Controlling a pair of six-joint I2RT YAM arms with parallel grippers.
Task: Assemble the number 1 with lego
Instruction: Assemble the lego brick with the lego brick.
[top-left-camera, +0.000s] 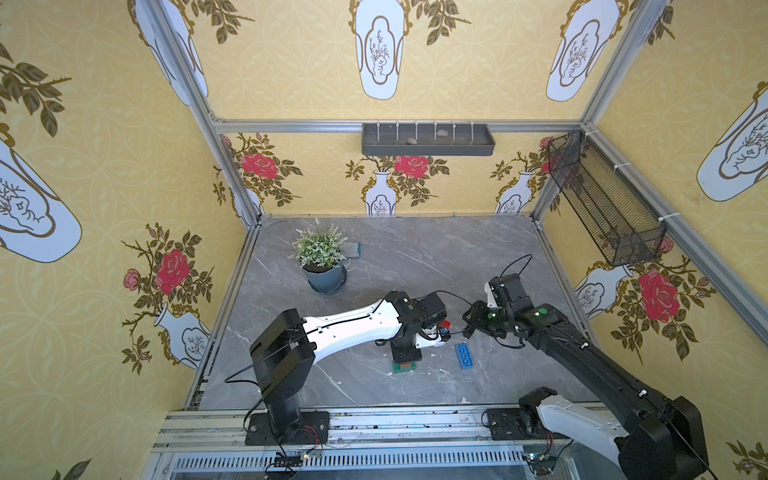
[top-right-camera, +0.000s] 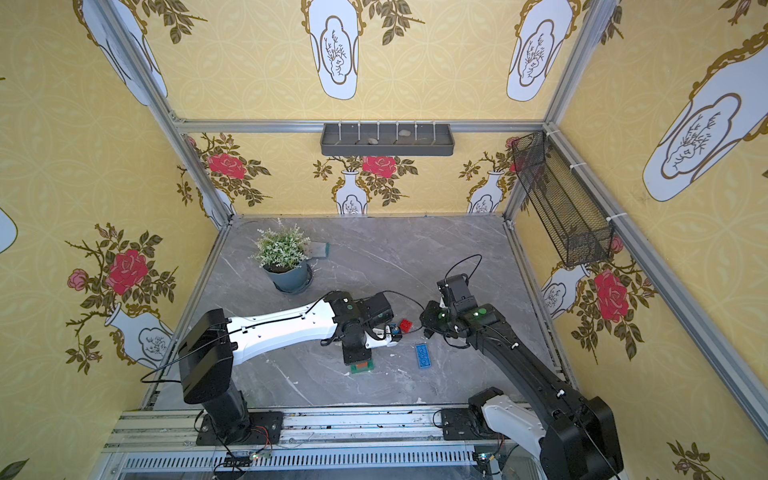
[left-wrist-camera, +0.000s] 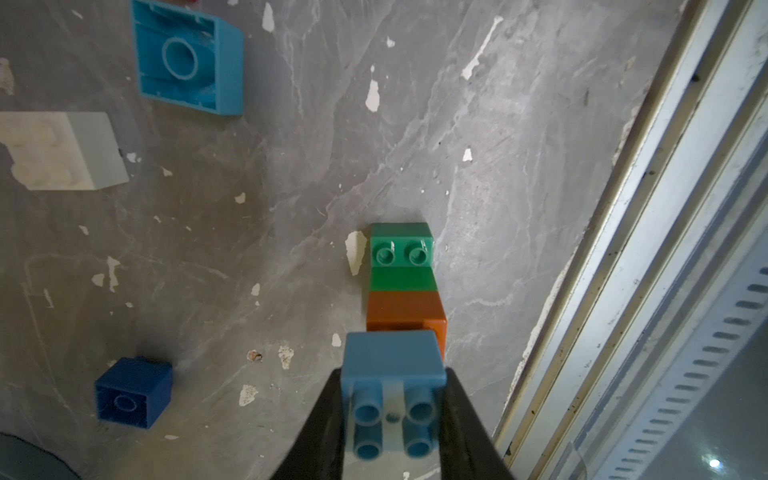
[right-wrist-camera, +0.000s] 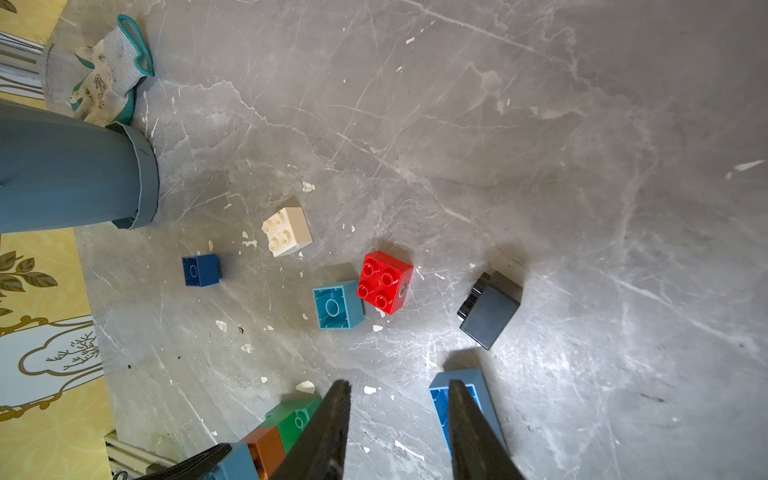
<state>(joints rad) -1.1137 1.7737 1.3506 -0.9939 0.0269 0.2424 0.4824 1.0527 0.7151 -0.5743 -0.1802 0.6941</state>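
Between the left gripper fingers: pale blue square brick, clamped, close against the orange-brown brick; green brick just beyond.
Right gripper: jaws apart, nothing between them; long blue brick by one fingertip.
Ahead of it: red brick, black brick, white brick, dark blue brick, all loose.
Tabletop: grey marble look, chipped white in spots.
Room: yellow wallpaper with vases and roses; potted plant well beyond the left gripper.

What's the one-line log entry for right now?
left gripper: shut on light blue brick | over brown-on-green stack | right gripper: open, empty
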